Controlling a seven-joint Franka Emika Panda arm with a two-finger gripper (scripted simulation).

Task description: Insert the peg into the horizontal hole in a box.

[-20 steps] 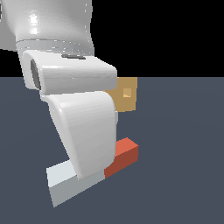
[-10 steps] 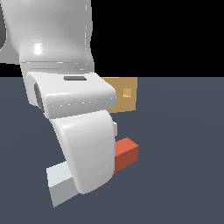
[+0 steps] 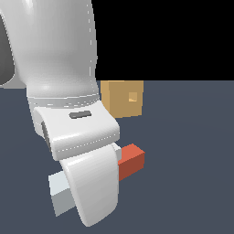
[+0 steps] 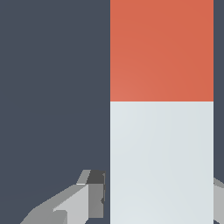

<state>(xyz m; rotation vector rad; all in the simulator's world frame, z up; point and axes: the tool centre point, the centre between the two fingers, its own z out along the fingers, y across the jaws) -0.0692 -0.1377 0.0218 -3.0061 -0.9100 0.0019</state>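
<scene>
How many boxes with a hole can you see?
1. The tan box sits on the floor behind the arm, its hole facing the exterior view. The arm could hide more.

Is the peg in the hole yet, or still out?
Out. The peg lies flat on the floor, its red end apart from the box, and the hole shows empty. The tool's fingers flank its white part.

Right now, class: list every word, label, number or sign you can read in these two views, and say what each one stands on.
None: no readable text in either view.
The peg is plain red and white-grey, unmarked.
The box is plain tan; its only feature is the hole.
The arm's dark oval patch carries no lettering.
The gripper fingers are bare grey.
</scene>
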